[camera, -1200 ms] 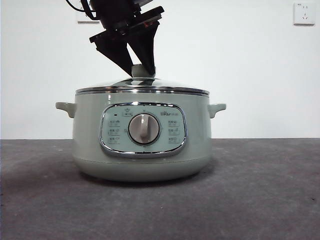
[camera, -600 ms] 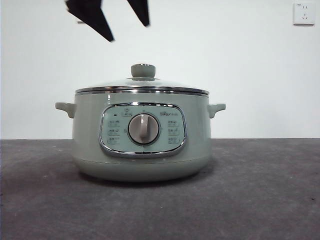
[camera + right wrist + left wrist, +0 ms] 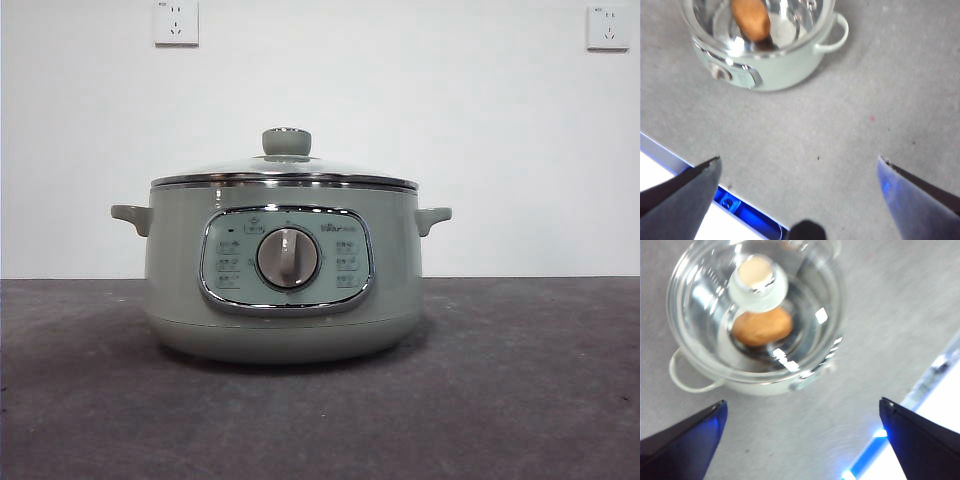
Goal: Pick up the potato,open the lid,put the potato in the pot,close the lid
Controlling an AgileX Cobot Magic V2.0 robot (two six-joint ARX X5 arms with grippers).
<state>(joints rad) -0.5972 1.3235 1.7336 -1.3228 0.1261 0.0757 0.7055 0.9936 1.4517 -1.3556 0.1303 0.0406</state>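
The pale sage-green pot (image 3: 283, 280) stands in the middle of the grey table, its dial facing the front view. The clear glass lid (image 3: 284, 170) sits shut on the pot, with its green knob (image 3: 286, 141) on top. The orange-brown potato (image 3: 761, 327) lies inside the pot, seen through the glass, and shows in the right wrist view too (image 3: 750, 19). My left gripper (image 3: 800, 420) is open and empty, high above the pot. My right gripper (image 3: 797, 175) is open and empty, above bare table beside the pot (image 3: 765, 55). Neither gripper shows in the front view.
The table's edge with a blue-lit strip (image 3: 740, 205) runs under the right gripper and also beside the left one (image 3: 920, 390). Two wall sockets (image 3: 176, 21) hang on the white wall behind the pot.
The gripper that was at the lid's knob has let go and risen out of the top of the front view. The lid stays shut on the pot.
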